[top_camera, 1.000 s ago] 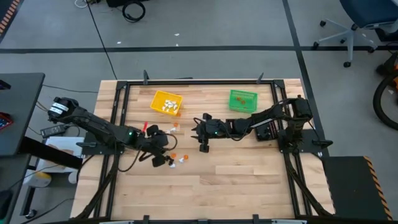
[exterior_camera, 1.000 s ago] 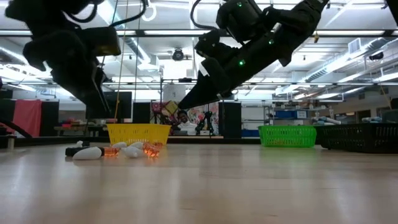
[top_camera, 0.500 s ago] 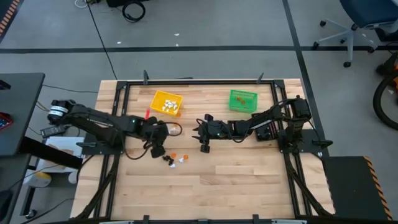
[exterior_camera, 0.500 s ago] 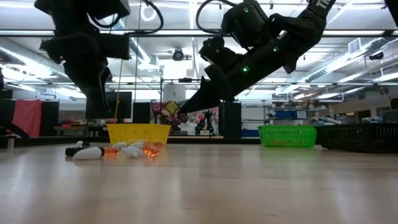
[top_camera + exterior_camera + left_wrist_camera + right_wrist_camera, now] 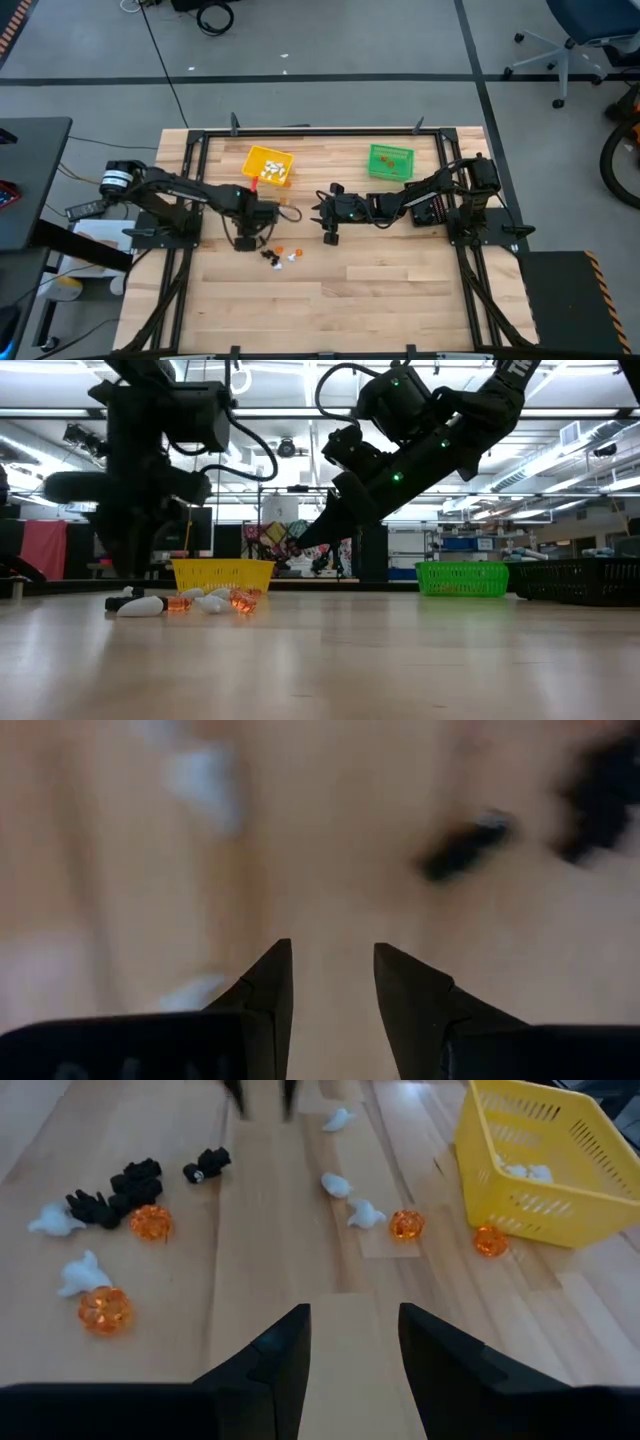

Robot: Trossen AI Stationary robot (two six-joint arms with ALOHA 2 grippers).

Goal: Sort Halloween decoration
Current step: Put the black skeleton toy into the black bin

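Wooden table (image 5: 400, 290): yellow bin (image 5: 540, 1155) holds white pieces; many Halloween decoration trinkets (image 5: 105, 1240) remain loose near it. Left gripper (image 5: 328, 982) and right gripper (image 5: 352, 1342) hover, fingers parted, empty.

A big workshop or lab: long ceiling lights (image 5: 560, 460), grey floor (image 5: 330, 50), a blue rolling office chair (image 5: 585, 35), shelves far behind the wooden table (image 5: 400, 290)

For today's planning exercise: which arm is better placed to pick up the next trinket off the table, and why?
Probably the left. Its open, empty pincer hangs right beside the loose trinkets in the high view, while the right pincer, also open, sits farther from them.
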